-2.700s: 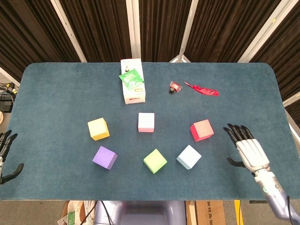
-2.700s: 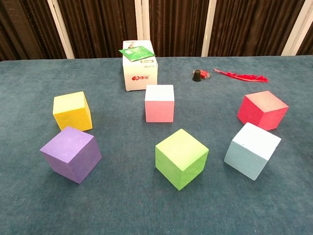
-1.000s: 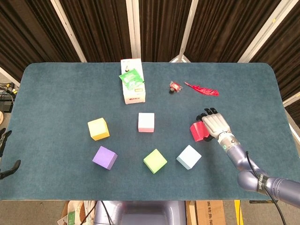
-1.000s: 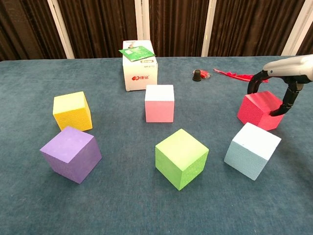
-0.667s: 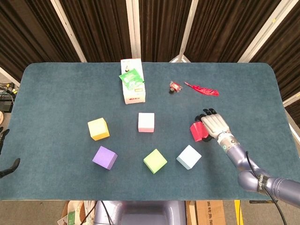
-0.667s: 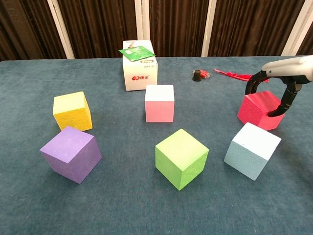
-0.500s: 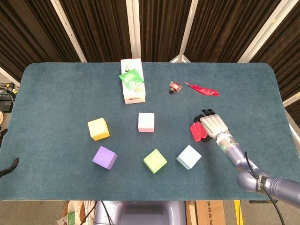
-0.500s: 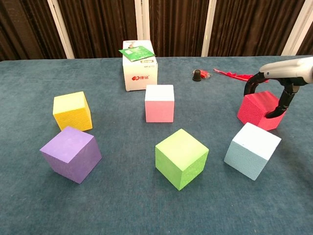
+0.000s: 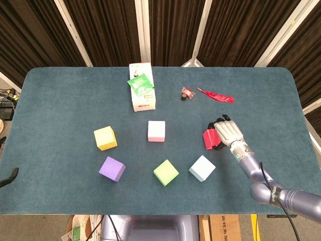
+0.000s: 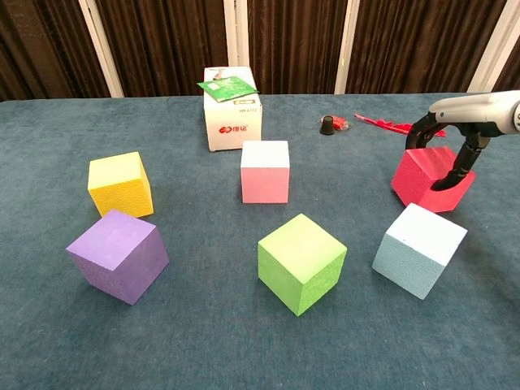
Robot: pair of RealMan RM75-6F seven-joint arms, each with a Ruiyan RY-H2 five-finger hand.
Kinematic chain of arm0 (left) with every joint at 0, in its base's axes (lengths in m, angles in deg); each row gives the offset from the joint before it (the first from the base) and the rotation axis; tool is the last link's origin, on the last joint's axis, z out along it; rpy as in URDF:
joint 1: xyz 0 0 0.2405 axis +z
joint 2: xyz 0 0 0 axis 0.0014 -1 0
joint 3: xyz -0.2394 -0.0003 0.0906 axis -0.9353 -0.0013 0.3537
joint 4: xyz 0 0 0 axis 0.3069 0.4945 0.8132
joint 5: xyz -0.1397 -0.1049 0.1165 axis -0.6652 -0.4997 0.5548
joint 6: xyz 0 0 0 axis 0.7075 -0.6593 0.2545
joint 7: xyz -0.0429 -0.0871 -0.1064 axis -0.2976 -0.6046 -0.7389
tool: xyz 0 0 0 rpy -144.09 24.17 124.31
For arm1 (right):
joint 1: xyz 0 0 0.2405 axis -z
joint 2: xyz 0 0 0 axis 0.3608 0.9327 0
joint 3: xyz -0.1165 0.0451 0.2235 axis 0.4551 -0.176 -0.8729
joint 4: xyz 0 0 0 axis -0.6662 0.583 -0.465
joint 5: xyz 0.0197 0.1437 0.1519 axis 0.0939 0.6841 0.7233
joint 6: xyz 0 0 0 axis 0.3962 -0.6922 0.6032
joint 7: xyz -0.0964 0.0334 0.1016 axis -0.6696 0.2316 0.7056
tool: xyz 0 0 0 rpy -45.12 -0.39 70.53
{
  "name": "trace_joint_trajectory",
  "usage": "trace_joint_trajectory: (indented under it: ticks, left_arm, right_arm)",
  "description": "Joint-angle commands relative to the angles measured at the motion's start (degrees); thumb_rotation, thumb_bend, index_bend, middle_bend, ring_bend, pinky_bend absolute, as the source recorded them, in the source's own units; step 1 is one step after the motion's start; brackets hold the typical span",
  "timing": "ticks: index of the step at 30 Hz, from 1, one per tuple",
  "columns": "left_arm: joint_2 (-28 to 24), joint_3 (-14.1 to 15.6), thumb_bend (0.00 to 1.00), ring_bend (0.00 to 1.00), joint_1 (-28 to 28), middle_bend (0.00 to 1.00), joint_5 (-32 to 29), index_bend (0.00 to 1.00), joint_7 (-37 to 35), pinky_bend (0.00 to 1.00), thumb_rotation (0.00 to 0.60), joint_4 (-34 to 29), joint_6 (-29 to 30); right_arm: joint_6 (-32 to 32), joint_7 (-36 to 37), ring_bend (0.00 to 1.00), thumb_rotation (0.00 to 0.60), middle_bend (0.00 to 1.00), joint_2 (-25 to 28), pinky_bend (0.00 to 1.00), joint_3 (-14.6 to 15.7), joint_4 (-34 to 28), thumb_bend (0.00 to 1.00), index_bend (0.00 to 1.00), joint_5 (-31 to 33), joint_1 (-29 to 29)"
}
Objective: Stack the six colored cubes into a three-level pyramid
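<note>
Right robot hand (image 9: 228, 131) is gripping the red cube (image 10: 422, 179), fingers (image 10: 451, 168) wrapping down over both sides of it. In the chest view the cube is sitting tilted, but I can't tell whether it's actually clearing the bench (image 9: 60, 105). The left robot hand (image 9: 9, 176) is just peeking in at the left edge of the head view, too little showing to say how its fingers are sitting.

Just in front of the red one, the light blue cube (image 10: 419, 250) is sitting on the bench, close but not touching. Left of that is the green cube (image 10: 301, 262), then the purple cube (image 10: 119, 255) further left. The yellow cube (image 10: 120, 184) is sitting behind the purple, and the pink cube (image 10: 265, 171) is roughly in the middle.

At the back a white box (image 10: 231, 120) with a green packet (image 9: 141, 83) on top is standing, and a red feather (image 9: 216, 95) is lying off to the right.
</note>
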Motion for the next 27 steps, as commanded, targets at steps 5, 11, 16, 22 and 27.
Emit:
trace_joint_trajectory:
  ticks: [5, 11, 16, 22, 27]
  left_arm:
    - [0.37, -0.87, 0.38, 0.0, -0.61, 0.0, -1.83, 0.08, 0.64, 0.0, 0.6, 0.63, -0.94]
    - [0.88, -1.62, 0.38, 0.0, -0.91, 0.0, -3.05, 0.08, 1.47, 0.0, 0.6, 1.27, -0.93]
    - [0.99, -2.16, 0.37, 0.0, -0.72, 0.0, -3.11, 0.08, 1.4, 0.0, 0.6, 1.81, 0.12]
    - [0.71, -1.99, 0.38, 0.0, -0.53, 0.0, -0.74, 0.08, -0.54, 0.0, 0.6, 3.04, 1.4]
    - [0.1, -1.68, 0.38, 0.0, -0.39, 0.0, 0.4, 0.08, -2.82, 0.0, 0.6, 3.79, 1.43]
  right_arm:
    - [-4.51, -11.8, 0.18, 0.6, 0.41, 0.61, 0.0, 0.18, -4.85, 0.24, 0.43, 17.77, -8.14]
    - [-13.29, -22.15, 0.18, 0.6, 0.41, -2.71, 0.0, -0.92, -7.82, 0.23, 0.43, 36.44, -16.39]
    - [-21.07, -29.28, 0.18, 0.6, 0.41, -7.81, 0.0, -4.0, -6.28, 0.23, 0.43, 47.64, -22.27]
    - [-20.75, -30.65, 0.18, 0.6, 0.41, -11.2, 0.0, -7.73, -3.68, 0.23, 0.43, 52.72, -23.91]
    - [-20.37, -32.15, 0.18, 0.6, 0.41, -13.49, 0.0, -8.96, -1.32, 0.23, 0.43, 53.56, -24.72]
